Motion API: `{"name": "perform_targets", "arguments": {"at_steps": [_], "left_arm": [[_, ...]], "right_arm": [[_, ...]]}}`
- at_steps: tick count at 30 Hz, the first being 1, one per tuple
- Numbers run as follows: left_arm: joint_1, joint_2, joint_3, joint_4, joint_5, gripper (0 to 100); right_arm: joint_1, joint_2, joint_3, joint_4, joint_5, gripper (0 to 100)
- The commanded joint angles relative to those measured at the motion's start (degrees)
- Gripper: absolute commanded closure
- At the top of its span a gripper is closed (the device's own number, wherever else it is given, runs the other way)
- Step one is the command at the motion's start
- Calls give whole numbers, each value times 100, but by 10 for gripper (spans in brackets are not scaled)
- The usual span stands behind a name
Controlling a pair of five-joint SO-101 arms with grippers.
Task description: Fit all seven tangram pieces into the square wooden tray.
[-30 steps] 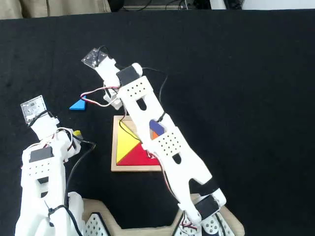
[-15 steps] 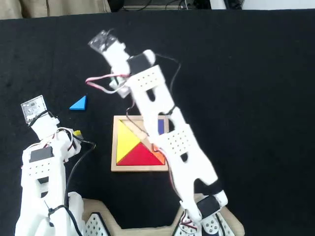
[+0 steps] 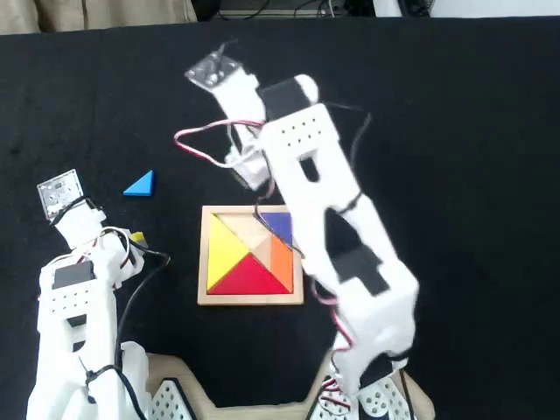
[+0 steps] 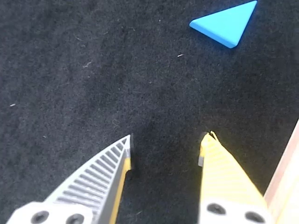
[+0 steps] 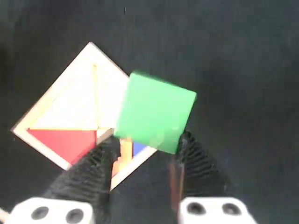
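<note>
The square wooden tray (image 3: pixel 203 262) lies in the middle of the table and holds a yellow triangle (image 3: pixel 226 249), a red triangle (image 3: pixel 249 278), an orange piece (image 3: pixel 280 254) and a dark blue piece (image 3: pixel 281 224). My right gripper (image 5: pixel 144 143) hangs above the tray's far edge, shut on a green square (image 5: pixel 155 112). In the high view this gripper (image 3: pixel 249 168) is just beyond the tray. A light blue triangle (image 3: pixel 140 184) lies on the cloth to the tray's left. My left gripper (image 4: pixel 166 149) is open and empty, low over the cloth, short of the light blue triangle (image 4: pixel 224 23).
Black cloth covers the table. The tray's edge (image 4: pixel 285 177) sits close beside my left gripper. The right arm (image 3: pixel 337 236) slants over the tray's right side. The arm bases stand at the near edge.
The right arm has swung right and away from the light blue triangle, uncovering most of the tray. The left arm and the triangle have not moved.
</note>
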Motion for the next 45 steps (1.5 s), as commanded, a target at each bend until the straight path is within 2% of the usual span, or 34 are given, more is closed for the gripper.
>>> {"name": "perform_targets", "arguments": {"at_steps": [1, 6, 9, 16, 20, 23, 29, 34, 38, 45], "left_arm": [[66, -123, -277, 9, 53, 762], [66, -123, -268, 9, 53, 762], [66, -123, -268, 0, 53, 762], [66, -123, -259, 0, 53, 762], [66, -105, -259, -237, 26, 762], [286, -97, -585, -35, -70, 759], [1411, 299, -2738, 1811, -1213, 758], [1675, 1776, -4980, 2963, -1556, 757], [1666, 3516, -6791, 3332, -1565, 757], [1666, 6409, -9385, 3552, -1574, 757]], "right_arm": [[62, -1138, 1692, -756, 44, 904], [-53, -2299, 4242, -2418, 18, 904], [-35, -2615, 4875, -3156, -308, 904], [62, -2413, 4119, -3156, -229, 904], [79, -2299, 4154, -2840, -246, 906], [378, -2545, 4356, -2690, -501, 906], [1222, -3793, 5499, -3200, -809, 905], [1943, -4585, 7029, -4580, -826, 904], [2215, -4532, 7758, -5776, -1187, 904], [2233, -4110, 7916, -6400, -1345, 906]]}}
